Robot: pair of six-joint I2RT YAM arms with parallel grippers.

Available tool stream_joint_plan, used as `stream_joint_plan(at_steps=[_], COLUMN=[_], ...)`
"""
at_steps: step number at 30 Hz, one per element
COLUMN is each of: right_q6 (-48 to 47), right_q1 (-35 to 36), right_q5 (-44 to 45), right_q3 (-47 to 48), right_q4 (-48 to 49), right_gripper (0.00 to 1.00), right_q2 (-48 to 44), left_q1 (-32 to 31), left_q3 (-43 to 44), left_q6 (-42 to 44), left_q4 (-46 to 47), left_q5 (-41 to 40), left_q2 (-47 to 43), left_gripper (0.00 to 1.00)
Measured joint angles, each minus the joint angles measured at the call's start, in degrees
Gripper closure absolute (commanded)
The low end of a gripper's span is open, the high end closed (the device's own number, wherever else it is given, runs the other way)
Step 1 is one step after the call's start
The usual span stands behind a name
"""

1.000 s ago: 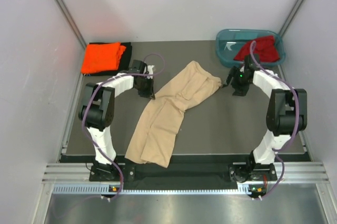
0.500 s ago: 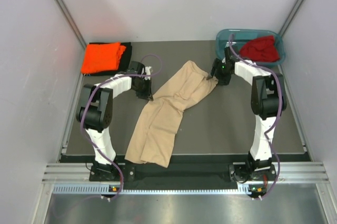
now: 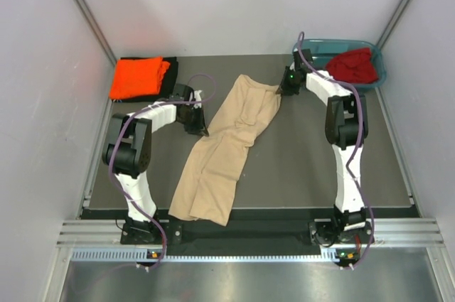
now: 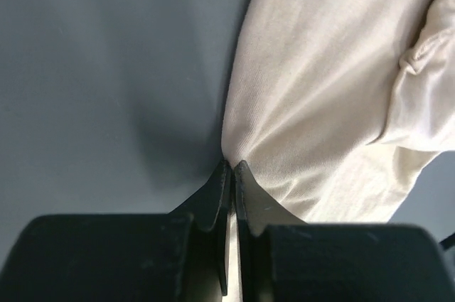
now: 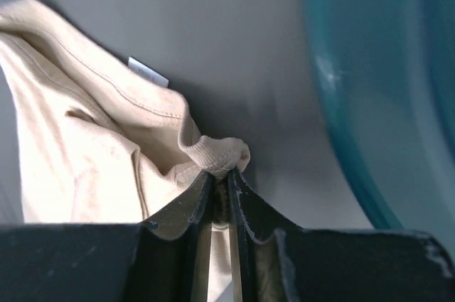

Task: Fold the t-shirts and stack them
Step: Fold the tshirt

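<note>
Top external: left end effector (image 3: 201, 129) and right end effector (image 3: 281, 91) on t-shirt (image 3: 226, 147) edges

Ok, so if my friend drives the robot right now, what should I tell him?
Jaws: the left gripper is shut on the side edge of the beige t-shirt. The right gripper is shut on its ribbed band, probably the collar, near the teal tub.
Where: the beige t-shirt lies crumpled on the middle of the table. The orange t-shirt sits folded on the black t-shirt in the far left corner. The dark red t-shirt is bunched in the tub.
Done: orange and black look folded and stacked.
Left: spread, fold and stack the beige one, then the dark red one.
</note>
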Motion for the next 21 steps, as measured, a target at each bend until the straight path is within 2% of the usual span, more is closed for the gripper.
stream_joint_plan(at_steps=[10, 15, 18, 21], right_q6=[1.2, 3.0, 4.0, 5.5], right_q1=[0.8, 0.8, 0.8, 0.7], right_q5=[0.8, 1.5, 1.9, 2.3], right_q3=[22.1, 27.1, 29.3, 31.4], right_q4=[2.4, 5.4, 8.0, 11.0], right_gripper=[0.88, 0.89, 0.89, 0.88], right_q2=[13.6, 18.1, 20.3, 22.2], left_q1=[0.3, 0.3, 0.2, 0.1], left_q3=[-0.9, 1.9, 4.1, 6.6], left_q6=[-7.5, -11.5, -13.3, -15.0], left_q4=[8.0, 11.5, 12.8, 14.3], left_q5=[6.4, 9.3, 10.7, 11.8], left_q2=[2.3, 5.8, 7.9, 10.0], left_gripper=[0.84, 0.84, 0.79, 0.69])
